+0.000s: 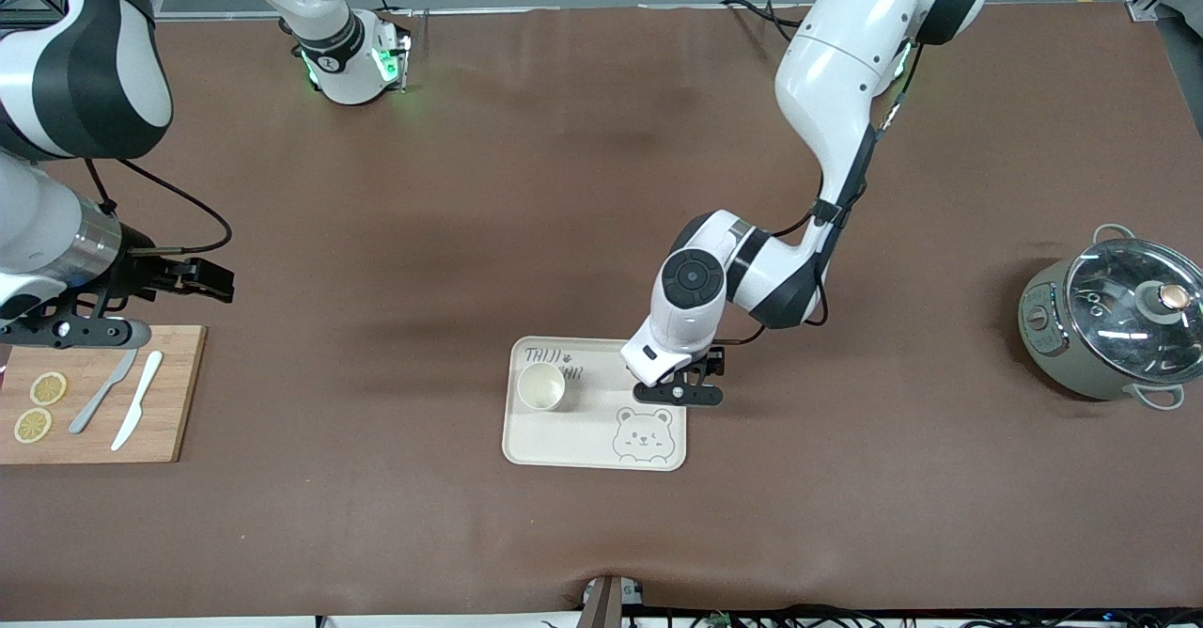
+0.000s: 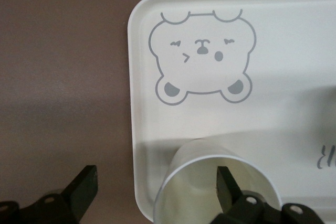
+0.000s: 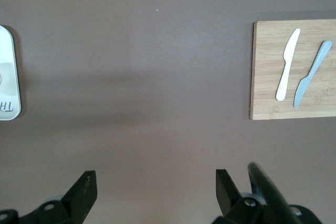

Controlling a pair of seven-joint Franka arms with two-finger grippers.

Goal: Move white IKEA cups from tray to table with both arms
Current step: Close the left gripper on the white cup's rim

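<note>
Smooth tapered white cup [image 2: 210,190] stands upright, mouth up, on the tray [image 2: 294,77]; my left fingers [image 2: 227,184] spread apart, one inside its rim.

My right fingers [image 3: 84,190] wait spread over the desk [image 3: 157,77].

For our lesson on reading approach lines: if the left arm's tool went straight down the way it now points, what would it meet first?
Probably the small cream-white tumbler standing on the cream rectangular bear tray: one finger of the open left tool sits over its mouth, the other outside its wall. Depth is unclear, so the rim may go untouched.
</note>
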